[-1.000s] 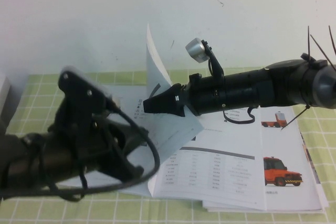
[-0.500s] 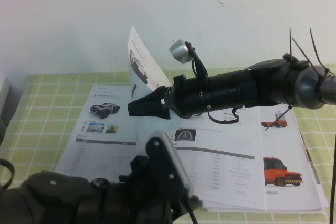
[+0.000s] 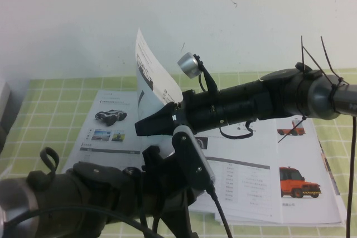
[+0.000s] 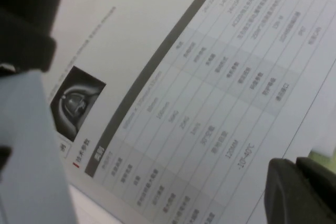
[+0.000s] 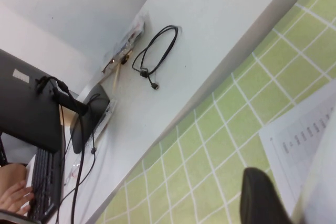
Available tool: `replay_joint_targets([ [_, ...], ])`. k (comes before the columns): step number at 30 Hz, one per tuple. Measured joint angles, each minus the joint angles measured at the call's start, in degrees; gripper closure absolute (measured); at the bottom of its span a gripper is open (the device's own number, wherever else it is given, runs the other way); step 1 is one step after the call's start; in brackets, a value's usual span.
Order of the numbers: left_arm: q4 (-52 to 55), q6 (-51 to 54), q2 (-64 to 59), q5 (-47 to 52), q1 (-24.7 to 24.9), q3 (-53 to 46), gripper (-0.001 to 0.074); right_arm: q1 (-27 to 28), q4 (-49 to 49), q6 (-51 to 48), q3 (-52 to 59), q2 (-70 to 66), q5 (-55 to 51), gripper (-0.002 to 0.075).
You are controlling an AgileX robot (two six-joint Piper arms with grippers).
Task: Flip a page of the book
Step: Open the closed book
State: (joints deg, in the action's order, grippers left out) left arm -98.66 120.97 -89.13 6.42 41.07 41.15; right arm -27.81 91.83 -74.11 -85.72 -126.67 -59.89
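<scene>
1. Holding the page [image 3: 149, 68] lifted off the book [image 3: 262, 185], my right gripper [image 3: 146, 128] reaches in from the right side of the bench, its dark fingers closed on the sheet's lower part above the book's middle fold.
2. The page stands nearly upright and curls toward the back wall [image 3: 83, 20]; its visible face shows a dark vehicle picture near the top.
3. The book lies open and flat on the green checked cloth [image 3: 50, 98], spread across the middle of the bench toward the right edge.
4. Its left-hand sheet carries a small black wheeled vehicle [image 3: 110, 116] above a grey-barred table.
5. The right-hand sheet shows a table under a dark grey bar, and further toward the right edge two orange vehicles [image 3: 299, 182], one behind the other.
6. In my right wrist view, one dark finger [image 5: 262, 198] sits against the white sheet's edge [image 5: 317, 192], with the cloth [image 5: 210, 156] beyond it.
7. My left gripper [image 3: 177, 193] hovers low at the bench's near edge, over the near part of the book, and blocks much of that side in the high view.
8. Its camera looks closely down on a printed table with a grey bar [image 4: 152, 82] and a small dark picture [image 4: 76, 100]; one dark fingertip [image 4: 299, 192] shows at the corner.
9. My left gripper is closed.
</scene>
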Motion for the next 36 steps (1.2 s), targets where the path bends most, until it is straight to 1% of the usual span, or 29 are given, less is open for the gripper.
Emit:
replay_joint_targets([
  [3,0.0,-0.4,-1.0,-1.6,0.0,0.3,0.0738,0.0,0.1,0.0,0.0,0.0,0.1,0.0424],
  [5,-0.1,-1.1,-1.3,-3.2,0.0,0.3,0.0738,0.1,0.1,0.0,0.0,0.0,0.1,0.0354],
  [6,-0.1,-1.6,-1.3,-4.5,0.0,0.3,0.0738,0.2,0.1,0.0,0.0,0.0,0.0,0.0331],
  [7,-0.3,-1.7,-1.3,-5.7,0.0,0.3,0.0738,0.5,0.1,0.0,0.0,0.0,-0.1,0.0287],
  [9,-0.4,-1.9,-1.3,-7.9,0.0,0.3,0.0738,1.0,0.1,0.0,0.0,0.0,-0.5,0.0240],
  [13,-0.6,-2.1,-1.3,-11.5,0.0,0.3,0.0738,2.9,0.1,0.0,0.0,0.0,-3.0,0.0206],
  [19,-1.0,-3.0,-1.3,-13.1,0.0,0.3,0.0738,6.3,0.1,0.1,0.0,0.0,-6.5,0.0201],
  [24,-1.0,-5.7,-1.3,-16.2,0.0,0.3,0.0738,8.2,0.1,0.5,0.0,0.0,-6.8,0.0221],
  [33,-1.2,-10.1,-1.3,-22.0,0.0,0.3,0.0738,9.2,-0.9,1.8,0.0,0.0,-6.9,0.0296],
  [36,-1.4,-14.3,-0.9,-22.5,0.0,0.3,0.0738,9.4,-2.5,1.8,0.0,0.4,-6.9,0.0348],
])
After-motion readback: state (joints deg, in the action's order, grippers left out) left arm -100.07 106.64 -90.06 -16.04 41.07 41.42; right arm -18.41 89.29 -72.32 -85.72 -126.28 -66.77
